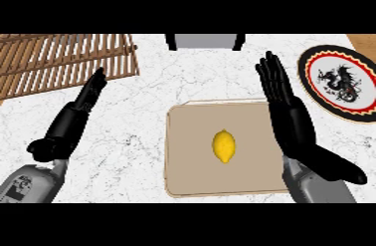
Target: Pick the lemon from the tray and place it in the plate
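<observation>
lemon (225, 146): lies on its own at the middle of the tray, long axis running toward and away from the robot; nothing touches it.
tray (185, 180): flat tan board on the white marble table (147, 135), straight ahead of the robot.
plate (314, 66): beyond the tray and to its right, round with a red-and-black rim and a dark dragon figure; nothing lies in it.
right robot hand (288, 115): fingers straight and together, released, holding nothing; it hangs along the tray's right edge, fingertips pointing past the tray's far edge, apart from the lemon.
left robot hand (79, 110): well to the left of the tray, fingers straight, released and empty; looks parked.
other: wooden slatted rack (66, 61) beyond the tray to the left; grey box (206, 41) beyond its far edge.
step: judged as pre-grasp, pick not yet begun; the lemon sits in the tray, the plate waits.
next move: the right robot hand is nearer both lemon and plate, so it likely moves left over the lemon, comes down and curls round its short axis.
risk: the lemon is rounded and may roll on the flat tray if nudged sideways.
</observation>
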Controlling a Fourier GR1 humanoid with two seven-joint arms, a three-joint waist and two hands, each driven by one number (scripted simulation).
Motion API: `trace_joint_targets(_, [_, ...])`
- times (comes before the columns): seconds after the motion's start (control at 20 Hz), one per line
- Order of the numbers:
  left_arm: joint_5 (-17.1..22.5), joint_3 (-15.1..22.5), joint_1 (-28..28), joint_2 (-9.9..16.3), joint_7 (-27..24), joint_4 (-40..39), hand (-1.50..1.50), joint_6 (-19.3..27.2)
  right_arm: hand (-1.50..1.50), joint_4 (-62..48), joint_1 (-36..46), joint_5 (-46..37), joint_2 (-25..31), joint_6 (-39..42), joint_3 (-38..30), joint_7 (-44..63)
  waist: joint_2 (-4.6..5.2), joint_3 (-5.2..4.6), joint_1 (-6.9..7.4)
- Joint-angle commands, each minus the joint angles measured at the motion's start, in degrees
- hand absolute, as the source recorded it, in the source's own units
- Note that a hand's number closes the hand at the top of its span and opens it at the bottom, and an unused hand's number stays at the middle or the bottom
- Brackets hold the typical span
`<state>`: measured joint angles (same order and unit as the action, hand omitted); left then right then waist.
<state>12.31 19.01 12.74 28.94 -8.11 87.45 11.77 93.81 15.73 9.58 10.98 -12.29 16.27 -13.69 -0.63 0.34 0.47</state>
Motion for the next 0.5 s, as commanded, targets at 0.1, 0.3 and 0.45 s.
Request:
trace_joint_targets(0.1, [-0.7, -1.0, -2.8, -3.4, 7.3, -3.0, 0.0, 6.1, 1.5, -1.5, 2.4, 8.2, -2.0, 6.5, 0.5, 7.7, 0.82, -0.29, 0.48])
trace_joint_targets(0.3, [2.4, -2.2, -7.0, -3.7, 10.2, -7.1, 0.0, 6.3, 1.5, -3.2, 4.8, -10.1, 16.3, 8.8, 3.4, 8.9, 0.13, -2.64, 0.33])
trace_joint_targets(0.45, [3.4, -2.4, -8.7, -5.0, 12.8, -7.4, 0.0, 7.9, 1.5, -5.3, 3.9, -23.4, 22.7, 4.5, 5.5, 6.9, 0.04, -0.98, -0.37])
